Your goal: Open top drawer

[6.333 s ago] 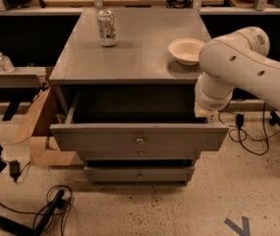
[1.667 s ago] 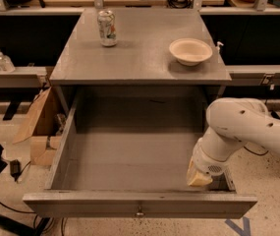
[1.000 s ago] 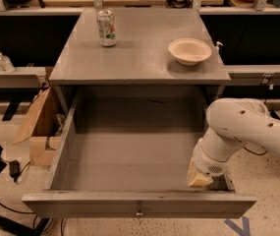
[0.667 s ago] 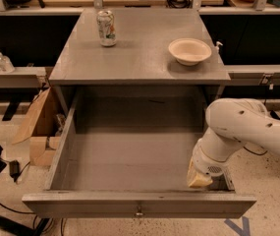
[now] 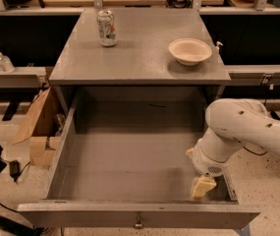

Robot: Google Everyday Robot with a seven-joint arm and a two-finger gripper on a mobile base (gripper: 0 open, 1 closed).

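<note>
The top drawer [image 5: 129, 156] of the grey cabinet is pulled far out toward me, its deep grey box bare inside. Its front panel [image 5: 80, 215] runs along the bottom of the view with a small brass knob [image 5: 138, 224] at centre. My gripper [image 5: 202, 187] is low inside the drawer's front right corner, close behind the front panel, at the end of my white arm [image 5: 250, 132] that comes in from the right. The two lower drawers are hidden under the open one.
On the cabinet top [image 5: 139, 58] stand a drink can [image 5: 106, 27] at back left and a cream bowl [image 5: 190, 50] at front right. Cardboard [image 5: 39, 127] lies on the floor left of the cabinet. Desks with cables run along the back.
Since the earliest frame the drawer has come out from partly open to fully extended, and my gripper moved toward me with it. Over the last second the drawer has moved a little further out.
</note>
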